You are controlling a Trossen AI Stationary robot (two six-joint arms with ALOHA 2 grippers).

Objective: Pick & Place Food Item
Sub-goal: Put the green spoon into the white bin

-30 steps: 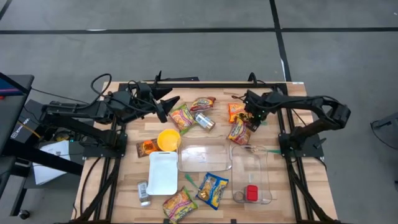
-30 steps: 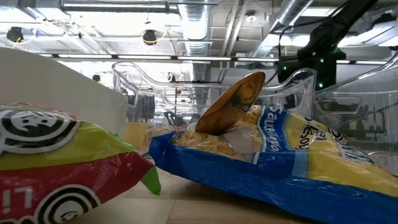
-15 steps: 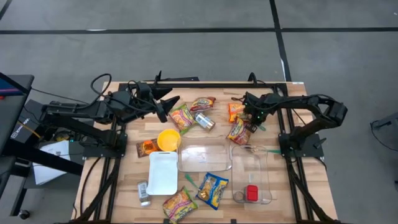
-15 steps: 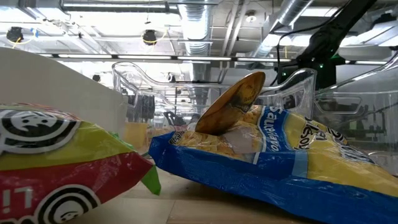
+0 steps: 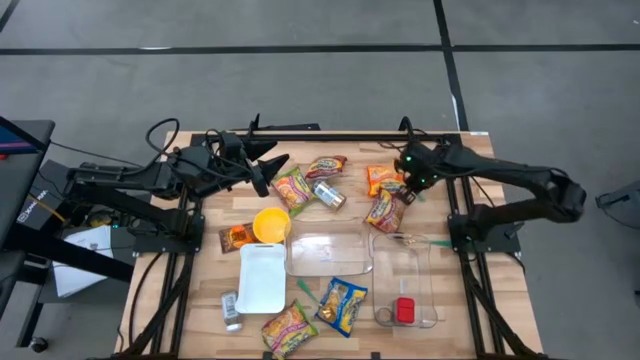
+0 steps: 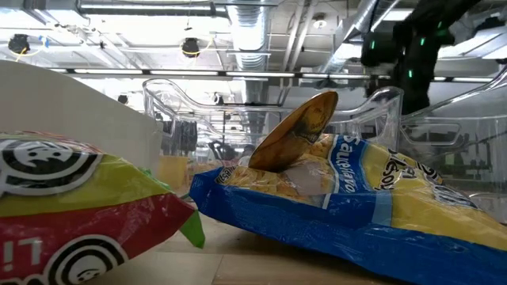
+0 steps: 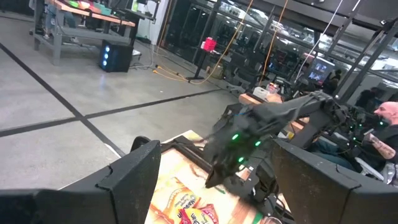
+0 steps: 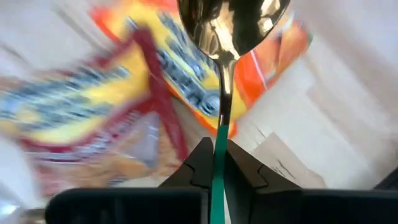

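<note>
My right gripper (image 5: 411,181) is shut on a spoon with a green handle and a shiny metal bowl (image 8: 233,25), above an orange snack bag (image 5: 379,178) and a yellow-red snack bag (image 5: 385,212) lying flat at the table's far right. In the low view the right arm (image 6: 405,43) shows high up behind the clear tubs. My left gripper (image 5: 268,172) is open and empty at the far left, beside a green-yellow bag (image 5: 293,190). My right gripper pinches the spoon's green handle (image 8: 217,163) between its two fingers. The spoon runs forward along the fingers, its metal bowl out in front. It is lifted clear, over the orange bag (image 8: 273,56) and the yellow-red bag (image 8: 81,118).
Two clear tubs (image 5: 329,253) (image 5: 405,280) stand mid-table, the right one with a red item (image 5: 404,309). A yellow bowl (image 5: 271,224), a white tray (image 5: 262,277), a can (image 5: 329,195) and several snack bags (image 5: 342,305) (image 5: 290,328) lie around them.
My right gripper has risen with the spoon and gone a little toward the table's far edge, while its arm has stretched out toward the right. The bags below it lie where they were.
</note>
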